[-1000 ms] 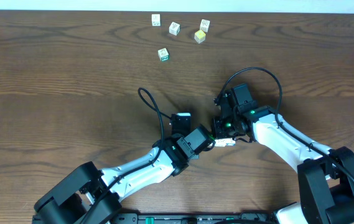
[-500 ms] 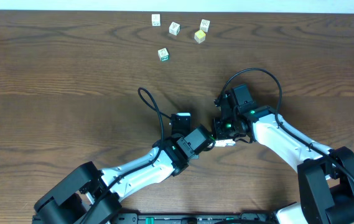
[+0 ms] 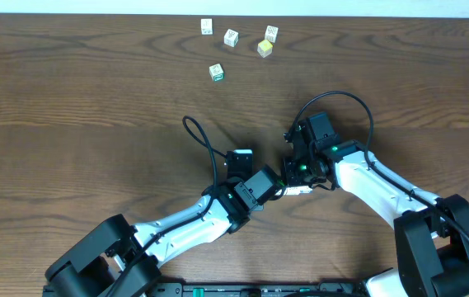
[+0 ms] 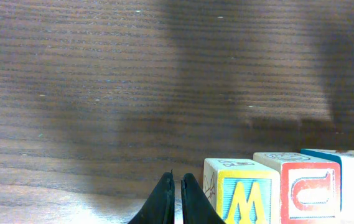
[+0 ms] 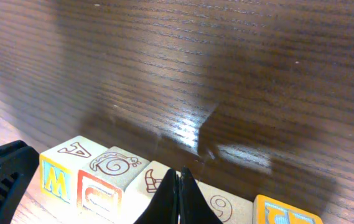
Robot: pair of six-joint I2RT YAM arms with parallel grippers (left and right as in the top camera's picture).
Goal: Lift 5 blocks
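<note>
Nothing has visibly moved since a second ago: overhead, the left arm (image 3: 186,221) and right arm (image 3: 374,183) hold the same nose-to-nose pose over the middle of the table (image 3: 94,107).

Jaws: the left gripper (image 4: 175,198) has its fingers pressed together with nothing between them, and so does the right gripper (image 5: 178,194).

Location: the five blocks (image 5: 155,180) sit in one tight row, face to face, from the left gripper past the right gripper's fingers. The yellow-bordered block (image 4: 242,194) is at the left gripper's end, just beside its fingers. The red-bordered block (image 4: 301,190) comes next, and the orange block (image 5: 282,213) is at the far end.

Risk (judgement only): the row appears to stand on the table, not held up by the grippers. If one arm rises faster in a lift, or the squeeze is slack, the row could buckle at a middle joint and drop blocks.

Views: overhead hides the row almost entirely, showing only a pale sliver between the grippers, but it alone shows the loose cubes (image 3: 231,37) near the table's far edge. The right wrist view alone lets you count all five blocks. Neither wrist view settles how the right fingers bear on the row.
</note>
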